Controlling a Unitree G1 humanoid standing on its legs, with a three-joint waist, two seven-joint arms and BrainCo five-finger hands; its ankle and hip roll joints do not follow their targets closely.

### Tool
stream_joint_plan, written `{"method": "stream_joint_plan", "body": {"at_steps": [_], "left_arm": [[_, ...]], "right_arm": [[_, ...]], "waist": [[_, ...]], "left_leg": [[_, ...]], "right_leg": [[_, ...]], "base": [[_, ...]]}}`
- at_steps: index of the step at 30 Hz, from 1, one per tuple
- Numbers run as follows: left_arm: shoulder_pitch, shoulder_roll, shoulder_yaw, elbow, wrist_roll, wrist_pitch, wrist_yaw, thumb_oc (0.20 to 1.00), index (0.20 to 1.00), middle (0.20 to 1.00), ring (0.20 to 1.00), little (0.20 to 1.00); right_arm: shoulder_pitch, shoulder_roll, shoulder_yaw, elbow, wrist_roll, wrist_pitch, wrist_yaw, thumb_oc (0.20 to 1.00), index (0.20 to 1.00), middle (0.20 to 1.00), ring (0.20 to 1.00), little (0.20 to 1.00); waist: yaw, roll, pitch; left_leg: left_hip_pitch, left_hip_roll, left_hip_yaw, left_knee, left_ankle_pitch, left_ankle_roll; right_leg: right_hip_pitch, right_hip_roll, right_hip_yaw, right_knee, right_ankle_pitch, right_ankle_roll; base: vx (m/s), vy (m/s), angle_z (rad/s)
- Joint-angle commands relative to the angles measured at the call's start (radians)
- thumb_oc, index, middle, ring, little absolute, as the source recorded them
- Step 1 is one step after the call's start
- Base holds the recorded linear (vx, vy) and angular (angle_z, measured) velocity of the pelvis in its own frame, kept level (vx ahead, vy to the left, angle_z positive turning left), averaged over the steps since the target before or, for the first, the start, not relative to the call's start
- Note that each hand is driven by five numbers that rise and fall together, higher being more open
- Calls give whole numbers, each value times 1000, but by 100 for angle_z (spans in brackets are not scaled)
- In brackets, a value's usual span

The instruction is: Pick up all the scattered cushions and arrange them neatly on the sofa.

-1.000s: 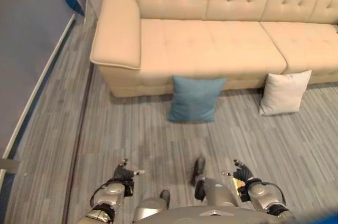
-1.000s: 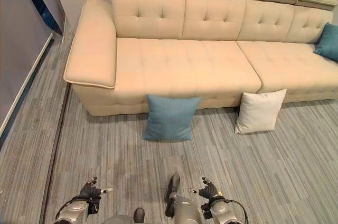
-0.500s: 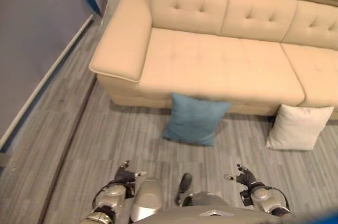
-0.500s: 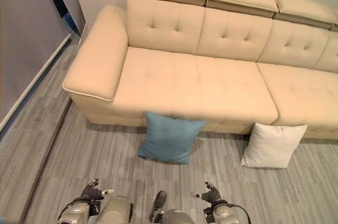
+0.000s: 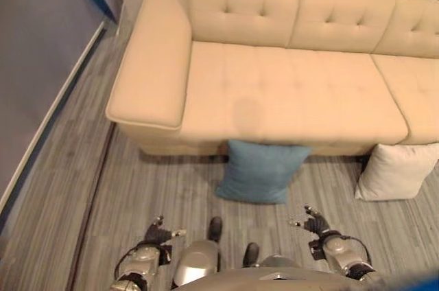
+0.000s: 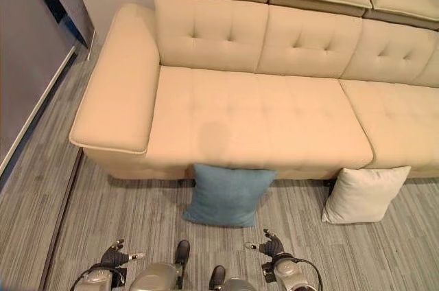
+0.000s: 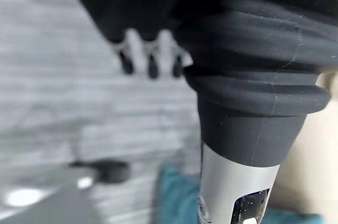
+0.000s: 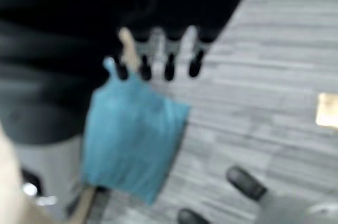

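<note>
A blue cushion (image 5: pixel 258 171) leans upright against the front of the beige sofa (image 5: pixel 274 92), on the floor just ahead of me. A white cushion (image 5: pixel 396 171) leans against the sofa further right. My left hand (image 5: pixel 159 235) hangs low at the lower left, fingers relaxed and holding nothing. My right hand (image 5: pixel 315 224) hangs at the lower right, fingers spread, also holding nothing. The blue cushion (image 8: pixel 132 134) shows past the right hand's fingers (image 8: pixel 169 68), apart from them. In the left wrist view the fingers (image 7: pixel 152 65) point at bare floor.
The sofa's wide left armrest (image 5: pixel 147 57) stands at the left. A grey wall with a white skirting (image 5: pixel 48 116) runs along the far left. Striped grey floor (image 5: pixel 158 188) lies between me and the sofa.
The whole picture has shifted: the sofa and both cushions now sit nearer and lower in view. Both hands keep the same low, open pose.
</note>
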Motion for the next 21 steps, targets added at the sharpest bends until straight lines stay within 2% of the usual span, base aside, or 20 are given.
{"method": "stream_joint_plan", "body": {"at_steps": [1,4,5,6,7,10,13,15,17,18,19,20,21], "left_arm": [[10,-3,6,-12,14,-16,4,1000,1000,1000,1000,1000],[5,-2,0,-9,28,-16,4,1000,1000,1000,1000,1000],[1,0,1,-8,26,-17,5,1000,1000,1000,1000,1000],[1,0,1,-8,26,-17,5,1000,1000,1000,1000,1000],[-6,2,4,-10,28,-17,4,1000,1000,1000,1000,1000],[-18,8,10,-3,29,-19,9,1000,1000,1000,1000,1000],[-14,12,21,-6,15,-25,13,1000,1000,1000,1000,1000],[-15,8,20,4,15,-25,14,1000,1000,1000,1000,1000],[-19,2,6,-3,4,-23,15,1000,1000,1000,1000,1000],[-30,-2,-18,-11,11,-21,13,1000,1000,1000,1000,1000],[-42,-2,-31,-17,13,-21,12,1000,1000,1000,1000,1000],[-42,-2,-31,-17,13,-21,12,1000,1000,1000,1000,1000],[-52,-5,-42,-43,0,-26,9,1000,1000,1000,1000,1000]], "right_arm": [[-15,-32,31,-41,-22,-17,-4,1000,1000,1000,1000,1000],[-12,-34,25,-44,-19,-15,-4,1000,1000,1000,1000,1000],[-11,-38,25,-43,-21,-12,-4,1000,1000,1000,1000,1000],[-11,-38,25,-43,-21,-11,-4,1000,1000,1000,1000,1000],[-17,-41,23,-50,-27,-10,-8,1000,1000,1000,1000,1000],[-21,-46,15,-52,-27,-5,-9,1000,1000,1000,1000,1000],[-17,-53,12,-52,-34,-1,-5,1000,1000,1000,1000,1000],[-12,-57,17,-45,-31,-2,-1,1000,1000,1000,1000,1000],[-7,-66,13,-34,-19,-4,-5,1000,1000,1000,1000,1000],[7,-75,7,-34,-5,-10,-10,1000,1000,1000,1000,1000],[11,-79,5,-35,3,-14,-13,1000,1000,1000,1000,1000],[10,-79,5,-35,4,-14,-13,1000,1000,1000,1000,1000],[14,-87,10,-38,14,-19,-18,1000,1000,1000,1000,1000]], "waist": [[25,4,-3],[14,11,-2],[12,17,-4],[12,18,-3],[12,23,-1],[-8,18,11],[-17,15,3],[-20,11,-12],[-33,21,-22],[-43,23,-21],[-53,16,-16],[-56,16,-17],[-53,2,2]], "left_leg": [[26,-6,-55,72,-105,-20],[41,-5,-63,65,-110,-19],[54,7,-60,56,-120,-24],[56,7,-61,55,-120,-24],[60,17,-62,67,-140,-31],[83,19,-83,99,-174,-37],[111,31,-100,99,-192,-48],[130,52,-116,91,-189,-66],[135,88,-151,86,-166,-92],[106,116,-156,117,-131,-119],[76,133,-135,153,-112,-132],[74,133,-138,156,-113,-132],[35,138,-133,220,-102,-140]], "right_leg": [[-62,-44,-5,107,130,62],[-90,-56,3,113,147,62],[-99,-84,-16,60,154,55],[-97,-83,-17,59,154,55],[-122,-123,-29,-6,185,60],[-151,-149,48,-76,244,81],[-156,-155,71,-99,279,98],[-138,-132,85,-92,249,89],[-136,-102,86,-67,207,68],[-122,-92,55,-64,182,50],[-109,-92,29,-71,176,43],[-108,-91,26,-72,176,43],[-80,-81,-8,-85,164,29]], "base": [[41,52,-34],[75,20,-1],[100,-26,9],[158,-113,-10],[141,-108,-28],[170,-119,-9],[212,-182,18],[286,-255,36],[222,-267,23],[131,-302,31],[71,-229,36],[38,-242,116],[42,-214,131]]}}
